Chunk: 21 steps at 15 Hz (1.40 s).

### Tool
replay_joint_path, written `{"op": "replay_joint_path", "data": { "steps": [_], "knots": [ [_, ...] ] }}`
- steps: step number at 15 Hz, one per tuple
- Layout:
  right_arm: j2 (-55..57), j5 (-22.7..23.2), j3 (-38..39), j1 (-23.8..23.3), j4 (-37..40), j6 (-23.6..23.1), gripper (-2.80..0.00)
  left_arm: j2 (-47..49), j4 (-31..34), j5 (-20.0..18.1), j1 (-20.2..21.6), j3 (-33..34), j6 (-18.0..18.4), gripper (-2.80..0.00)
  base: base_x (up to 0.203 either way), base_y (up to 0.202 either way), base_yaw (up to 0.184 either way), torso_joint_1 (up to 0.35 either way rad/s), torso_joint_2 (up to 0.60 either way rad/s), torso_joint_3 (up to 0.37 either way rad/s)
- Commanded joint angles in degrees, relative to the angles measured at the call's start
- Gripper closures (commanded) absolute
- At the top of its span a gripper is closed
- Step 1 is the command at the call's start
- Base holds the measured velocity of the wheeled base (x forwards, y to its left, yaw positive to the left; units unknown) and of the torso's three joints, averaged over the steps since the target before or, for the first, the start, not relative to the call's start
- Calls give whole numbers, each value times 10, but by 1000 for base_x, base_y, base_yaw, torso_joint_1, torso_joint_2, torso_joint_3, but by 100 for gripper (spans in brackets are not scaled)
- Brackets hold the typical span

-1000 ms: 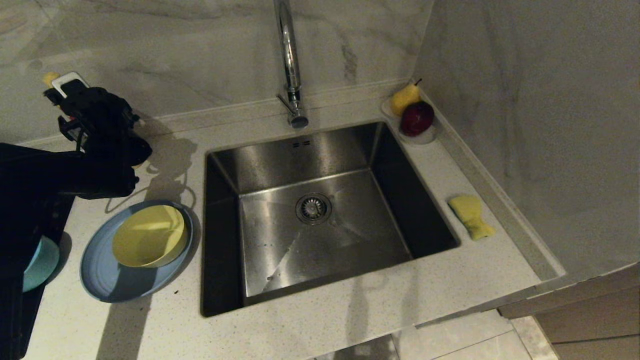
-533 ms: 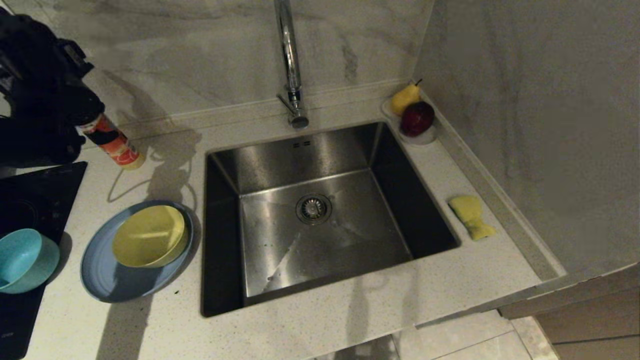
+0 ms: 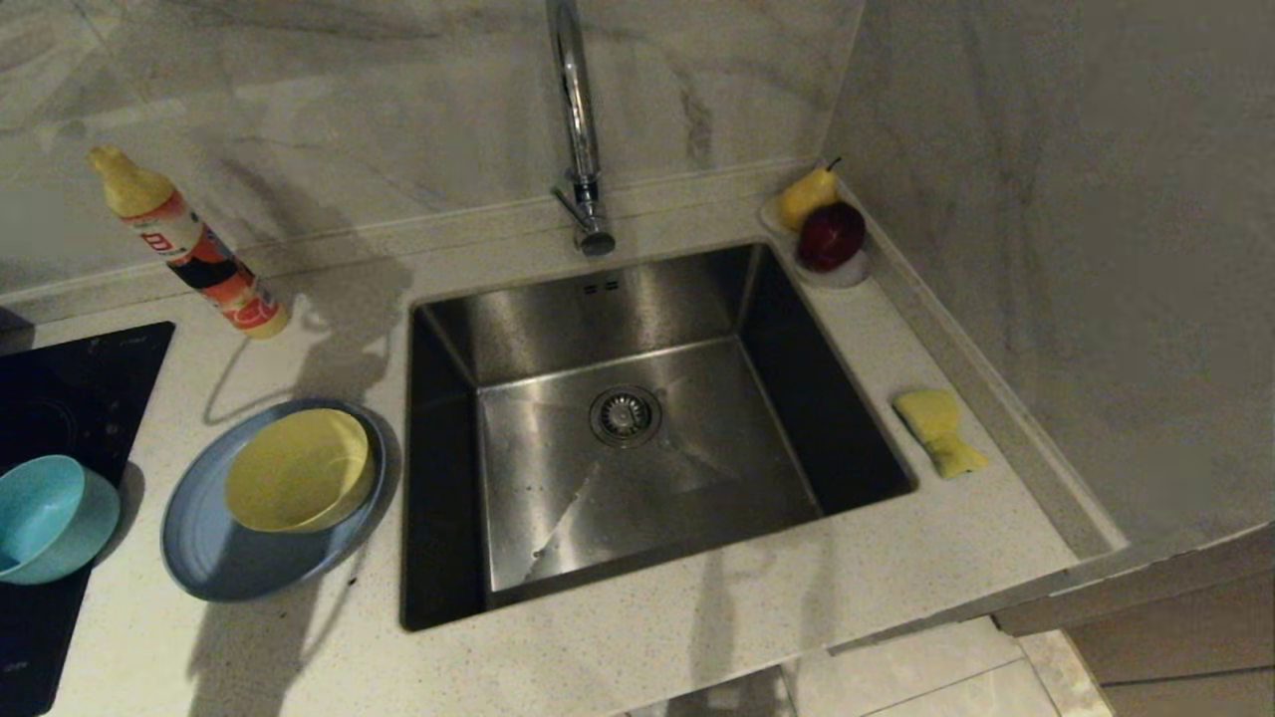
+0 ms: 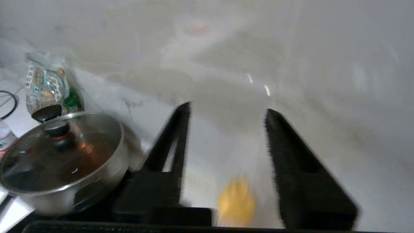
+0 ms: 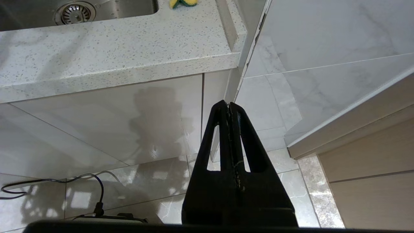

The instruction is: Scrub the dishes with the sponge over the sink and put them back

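Note:
The slate-blue plate (image 3: 214, 558) lies on the counter left of the sink (image 3: 697, 478), with the pale-yellow bowl (image 3: 297, 483) sitting in it. The teal bowl (image 3: 45, 518) rests at the far left, partly on the black cooktop. The yellow sponge (image 3: 938, 430) lies on the counter right of the sink and shows again as the sponge (image 5: 182, 3) in the right wrist view. My left gripper (image 4: 228, 110) is outside the head view; it is open and empty, facing the wall above a yellow bottle cap (image 4: 236, 202). My right gripper (image 5: 229, 104) hangs shut in front of the counter edge, higher than the counter top.
A red-and-yellow squeeze bottle (image 3: 189, 244) leans at the back left. The chrome tap (image 3: 576, 110) rises behind the sink. A pear (image 3: 805, 194) and an apple (image 3: 831, 236) sit on a white dish at the back right. A lidded steel pot (image 4: 61, 155) stands on the cooktop (image 3: 60, 388).
My left arm has pulled up and to the left, out of the head view, uncovering the squeeze bottle and the teal bowl. Plate, bowls and sponge have not moved.

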Motion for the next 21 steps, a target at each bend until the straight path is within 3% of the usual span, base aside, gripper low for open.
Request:
{"op": "replay_joint_path", "data": {
  "steps": [1,7,10,12,15,17,21],
  "knots": [
    [-1,0,0,0,0,0,0,-131,67,-65,-8,99,1,0,0,0,0,0,0,0],
    [-1,0,0,0,0,0,0,-374,224,-254,-42,335,6,0,0,0,0,0,0,0],
    [-1,0,0,0,0,0,0,-467,289,-394,-47,444,6,0,0,0,0,0,0,0],
    [-1,0,0,0,0,0,0,-486,305,-469,-49,481,-2,0,0,0,0,0,0,0],
    [-1,0,0,0,0,0,0,-434,303,-571,-50,481,-11,0,0,0,0,0,0,0],
    [-1,0,0,0,0,0,0,-368,308,-623,-51,421,-13,0,0,0,0,0,0,0],
    [-1,0,0,0,0,0,0,-187,322,-653,-62,266,-40,0,0,0,0,0,0,0]
  ]
}}
